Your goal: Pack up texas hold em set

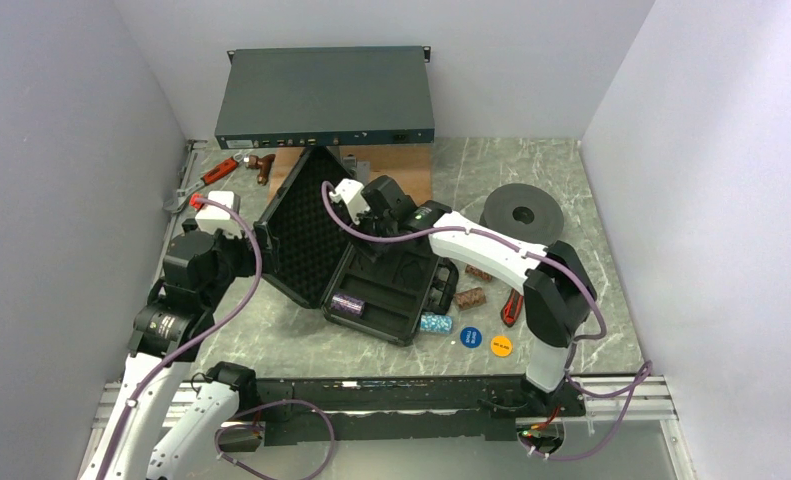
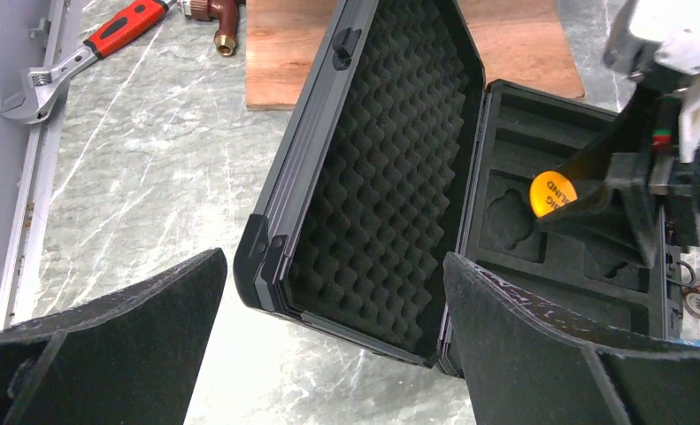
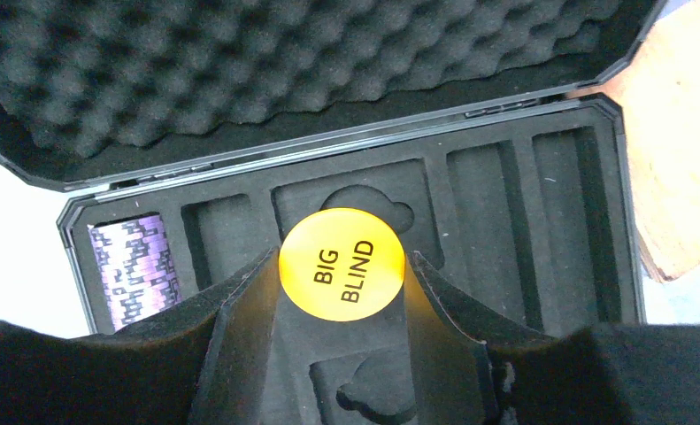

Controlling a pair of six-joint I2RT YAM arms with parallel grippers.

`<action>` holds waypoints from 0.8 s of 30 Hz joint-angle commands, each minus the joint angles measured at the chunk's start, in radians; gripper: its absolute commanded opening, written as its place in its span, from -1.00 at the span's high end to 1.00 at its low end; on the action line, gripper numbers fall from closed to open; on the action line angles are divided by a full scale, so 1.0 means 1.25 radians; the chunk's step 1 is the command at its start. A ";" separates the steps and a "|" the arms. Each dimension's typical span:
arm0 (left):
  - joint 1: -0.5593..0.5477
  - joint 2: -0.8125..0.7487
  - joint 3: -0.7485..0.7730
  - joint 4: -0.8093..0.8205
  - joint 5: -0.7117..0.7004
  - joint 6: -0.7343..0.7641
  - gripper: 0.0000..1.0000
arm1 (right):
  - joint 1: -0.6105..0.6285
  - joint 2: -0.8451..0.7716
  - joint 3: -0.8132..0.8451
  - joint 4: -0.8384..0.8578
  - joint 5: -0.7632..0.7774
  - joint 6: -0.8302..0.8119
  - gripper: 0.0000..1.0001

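The black case [image 1: 403, 312] lies open mid-table, its foam-lined lid [image 1: 306, 225] standing up on the left. A purple chip roll [image 1: 348, 302] sits in the tray's near slot and also shows in the right wrist view [image 3: 134, 266]. My right gripper [image 3: 342, 266] is shut on a yellow "BIG BLIND" disc [image 3: 342, 264], held just above a round cut-out in the tray; the disc also shows in the left wrist view [image 2: 552, 193]. My left gripper [image 2: 333, 266] is open and empty just outside the lid's near corner. A teal roll [image 1: 435, 323], two brown rolls [image 1: 469, 297], a blue disc [image 1: 470, 337] and an orange disc [image 1: 501, 348] lie on the table right of the case.
A big grey rack unit [image 1: 326, 97] stands at the back. A wooden board [image 1: 296, 165], a red-handled wrench [image 1: 211, 175] and a brass fitting [image 1: 262, 166] lie behind the case. A black round weight [image 1: 522, 212] and a red-black handled tool [image 1: 512, 307] are on the right.
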 commanded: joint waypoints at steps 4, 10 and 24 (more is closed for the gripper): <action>-0.012 -0.012 0.028 -0.003 -0.029 0.015 -0.99 | 0.010 0.034 0.051 0.001 0.006 -0.025 0.20; -0.013 -0.004 -0.011 0.012 -0.018 0.014 -0.99 | 0.015 0.065 0.057 -0.002 0.018 -0.032 0.21; -0.013 0.021 -0.019 0.019 -0.019 0.014 -0.99 | 0.018 0.085 0.025 0.014 0.061 -0.048 0.25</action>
